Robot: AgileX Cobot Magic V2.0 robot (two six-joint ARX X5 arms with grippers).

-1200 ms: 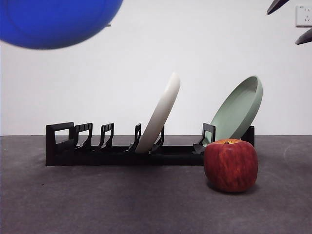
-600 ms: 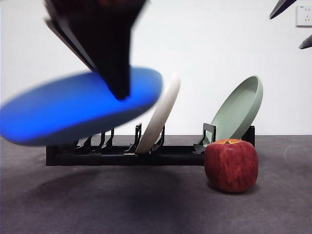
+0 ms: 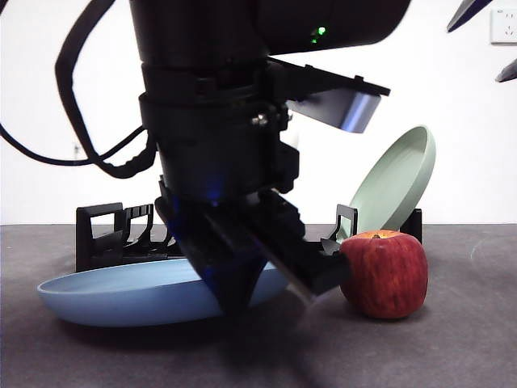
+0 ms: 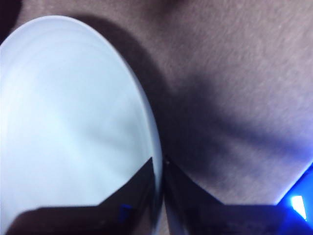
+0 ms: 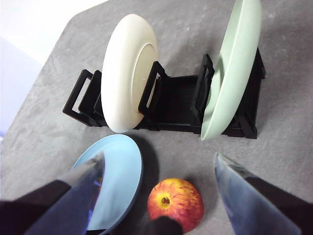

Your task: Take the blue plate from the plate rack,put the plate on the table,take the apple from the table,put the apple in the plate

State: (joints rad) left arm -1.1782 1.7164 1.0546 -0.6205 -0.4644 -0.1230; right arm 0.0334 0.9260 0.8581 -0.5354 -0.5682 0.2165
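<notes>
The plate (image 3: 121, 293) is down low on the table (image 3: 452, 347), lying nearly flat just in front of the rack (image 3: 101, 234), and the left gripper (image 3: 242, 295) has its two jaws pinched on the near rim, one jaw inside the dish and one outside, as the left wrist view shows with the plate (image 4: 68, 117) edge running right between them. A rim pinch like that is the natural way to draw a plate out of a slotted rack, which is why the arm comes in so steep and looms large and dark in the front view. Whether the plate is fully resting on the table or a shade tilted, I can't quite tell; the far edge looks seated. The apple (image 3: 383, 273) sits just beside the plate's rim, close to the gripper, so the release wants to be clean and straight up to avoid nudging it. From the right wrist view the apple (image 5: 176, 203) lies almost directly under the right gripper (image 5: 159, 196), whose jaws are spread wide and hold nothing, poised high above the table, a sensible waiting spot for the next pick. In the rack (image 5: 171, 105) the white plate (image 5: 128, 73) and the green plate (image 5: 230, 68) stand leaning in their slots.
</notes>
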